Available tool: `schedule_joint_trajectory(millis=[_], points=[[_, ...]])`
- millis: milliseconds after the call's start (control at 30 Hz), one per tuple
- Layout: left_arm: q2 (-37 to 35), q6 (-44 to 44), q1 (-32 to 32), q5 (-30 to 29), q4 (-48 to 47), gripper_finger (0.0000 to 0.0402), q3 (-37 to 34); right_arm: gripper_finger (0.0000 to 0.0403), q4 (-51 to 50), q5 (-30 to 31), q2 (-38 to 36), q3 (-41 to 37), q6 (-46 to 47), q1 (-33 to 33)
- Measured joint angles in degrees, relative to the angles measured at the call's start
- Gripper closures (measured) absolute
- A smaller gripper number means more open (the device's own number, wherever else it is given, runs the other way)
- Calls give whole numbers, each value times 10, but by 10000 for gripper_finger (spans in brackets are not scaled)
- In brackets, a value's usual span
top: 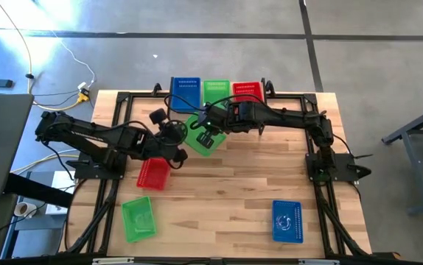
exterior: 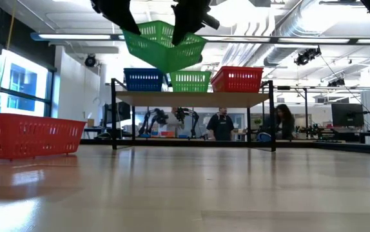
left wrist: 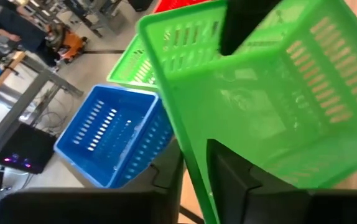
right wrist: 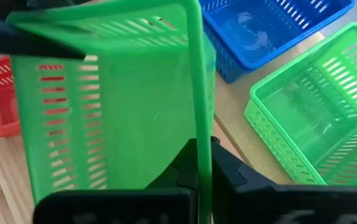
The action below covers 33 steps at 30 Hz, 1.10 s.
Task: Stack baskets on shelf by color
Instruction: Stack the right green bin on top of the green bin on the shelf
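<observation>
1. Both arms meet over the middle of the wooden bench (top: pixel 256 184), each at one rim of a green basket (top: pixel 201 137) that hangs tilted in the air just in front of the shelf (exterior: pixel 191 96).

2. The left gripper (left wrist: pixel 194 171) is opening around one wall of the raised basket, with a finger on either side of the green rim.

3. The right gripper (right wrist: pixel 203 165) pinches the adjoining wall, its fingers closed tight against the thin plastic edge.

4. On the shelf stand three baskets in a row: a blue basket (top: pixel 186 91), a second green basket (top: pixel 216 91) in the middle, and a red basket (top: pixel 247 90).

5. On the bench, another red basket (top: pixel 152 174) lies just beside the left arm.

6. A third green basket (top: pixel 138 218) sits near the front left corner, and a second blue basket (top: pixel 287 221) near the front right, well apart from each other.

7. Beyond the bench, two people (exterior: pixel 222 124) are visible in the workshop behind the shelf.

8. No brand, label or writing can be read on the baskets, the shelf or the arms.
</observation>
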Motion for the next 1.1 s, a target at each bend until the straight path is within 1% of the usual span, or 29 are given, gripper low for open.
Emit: schedule_joint_trajectory(millis=[100, 267, 433, 567, 800, 967, 1100], points=[[0, 0, 0, 11, 1, 306, 0, 402, 0, 0, 0, 0, -1, 0], [0, 1, 0, 4, 12, 259, 0, 403, -7, 6, 0, 0, -3, -1], [0, 2, 0, 11, 17, 228, 0, 403, -35, 25, 0, 0, -3, -8], [-2, 22, -1, 28, 21, 220, 0, 403, -55, 30, 0, 0, -3, -19], [-24, 32, -1, 30, 22, 222, 0, 403, -89, 24, -4, 0, -1, -45], [-67, 39, -1, 51, -6, 220, 0, 403, -80, -4, -18, 0, -1, -65], [-109, 39, -1, 52, -34, 220, 0, 403, -52, -30, -29, 0, 1, -87]])
